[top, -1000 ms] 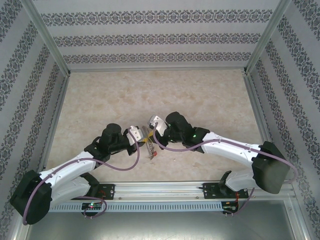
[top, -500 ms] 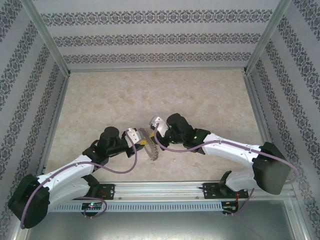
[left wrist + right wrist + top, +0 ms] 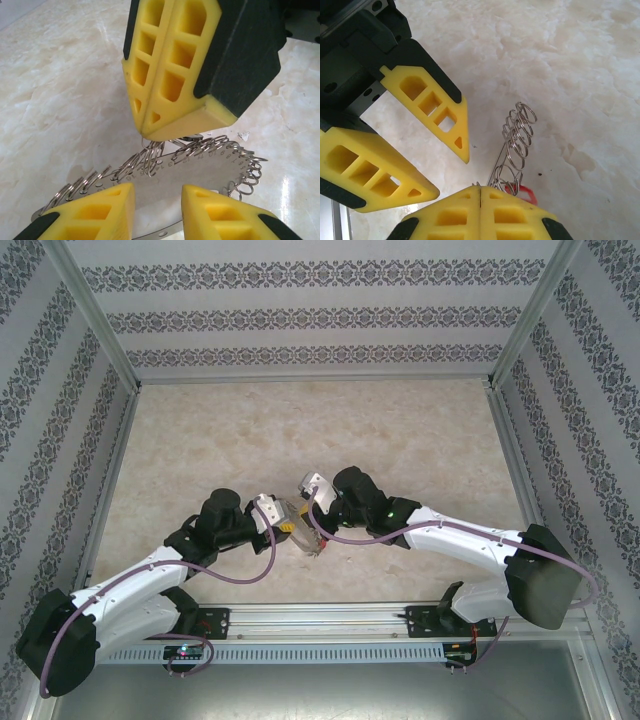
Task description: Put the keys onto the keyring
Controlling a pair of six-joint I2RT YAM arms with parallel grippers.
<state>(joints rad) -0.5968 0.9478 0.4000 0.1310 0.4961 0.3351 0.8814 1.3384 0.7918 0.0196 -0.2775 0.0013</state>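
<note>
Keyring (image 3: 200,172) hangs pinched at its looped rim in our right end effector (image 3: 146,131), pressed together, over the table (image 3: 60,90); our left end effector (image 3: 157,194) stands spread astride its near edge. Thin, stiff, slippery, we judge: grip the flat rim.

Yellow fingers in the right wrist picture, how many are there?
4. The right end effector's two, shut together at the bottom, pinching the keyring; the left end effector's two, spread apart at left. None seems hidden.
</note>
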